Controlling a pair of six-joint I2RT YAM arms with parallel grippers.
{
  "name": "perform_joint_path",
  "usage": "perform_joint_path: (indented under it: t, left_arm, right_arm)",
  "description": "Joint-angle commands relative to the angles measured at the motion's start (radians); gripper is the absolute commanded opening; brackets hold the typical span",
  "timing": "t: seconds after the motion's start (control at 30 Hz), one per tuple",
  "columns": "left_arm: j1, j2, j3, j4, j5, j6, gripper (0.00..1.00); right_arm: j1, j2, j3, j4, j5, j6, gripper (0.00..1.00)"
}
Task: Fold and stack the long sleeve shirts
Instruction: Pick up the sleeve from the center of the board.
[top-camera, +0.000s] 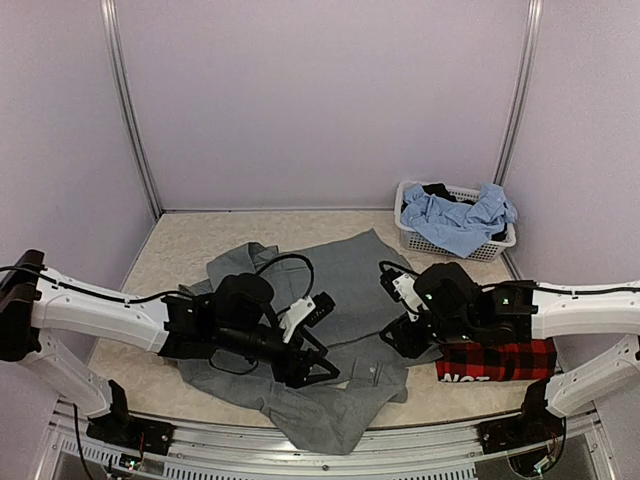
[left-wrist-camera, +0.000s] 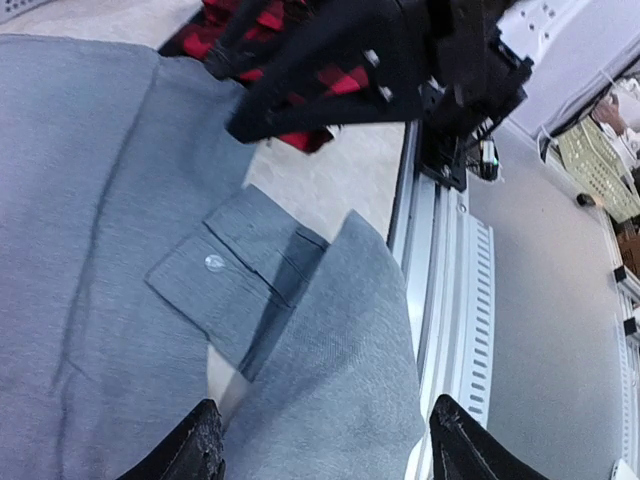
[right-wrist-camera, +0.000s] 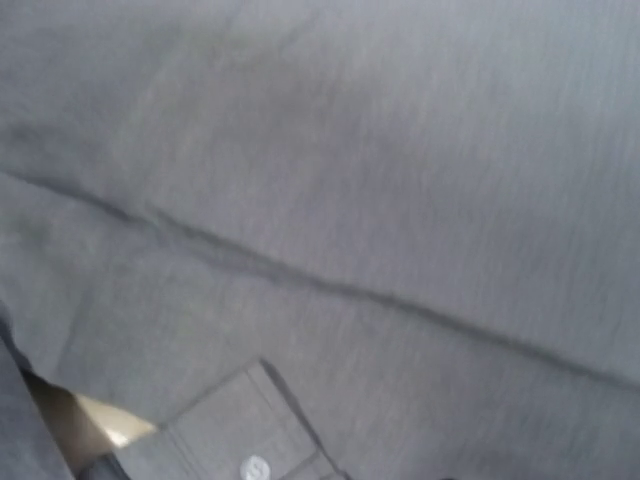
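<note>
A grey long sleeve shirt (top-camera: 345, 285) lies spread and rumpled across the table's middle, its sleeve hanging toward the front rail. A buttoned cuff (left-wrist-camera: 213, 262) lies on it. My left gripper (top-camera: 312, 368) hovers over the shirt's front part, open, with grey cloth below its fingertips (left-wrist-camera: 190, 452) and nothing held. The red-and-black plaid shirt (top-camera: 497, 362) lies folded at the right front. My right gripper (top-camera: 398, 338) is low over the grey shirt's right edge. In the left wrist view its dark fingers (left-wrist-camera: 300, 110) stand apart. The right wrist view shows grey cloth (right-wrist-camera: 380, 200), the cuff's button (right-wrist-camera: 255, 467) and a patch of beige table.
A white basket (top-camera: 408, 236) at the back right holds a blue garment (top-camera: 455, 220) and something dark. The metal rail (left-wrist-camera: 440, 300) runs along the table's front edge, close to the shirt's sleeve. Pale walls close in the back and both sides.
</note>
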Motion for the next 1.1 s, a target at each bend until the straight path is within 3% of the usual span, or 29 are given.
perform_joint_path:
  t: [0.0,0.17,0.53,1.07]
  left_arm:
    - [-0.067,0.113,0.043,0.044,-0.023,0.041,0.66]
    - [-0.128,0.264,0.145,-0.007,0.011,0.090,0.62]
    - [-0.217,0.428,0.277,-0.320,0.166,0.194,0.46]
    - [-0.237,0.436,0.225,-0.292,0.132,0.154,0.46]
  right_arm:
    - [-0.031,-0.006,-0.036,-0.016,-0.065,0.113,0.49]
    - [-0.050,-0.007,-0.043,-0.055,-0.083,0.144,0.52]
    - [-0.063,0.029,-0.092,-0.047,-0.175,0.190,0.54]
    - [-0.064,0.157,-0.191,0.025,-0.218,0.241,0.64]
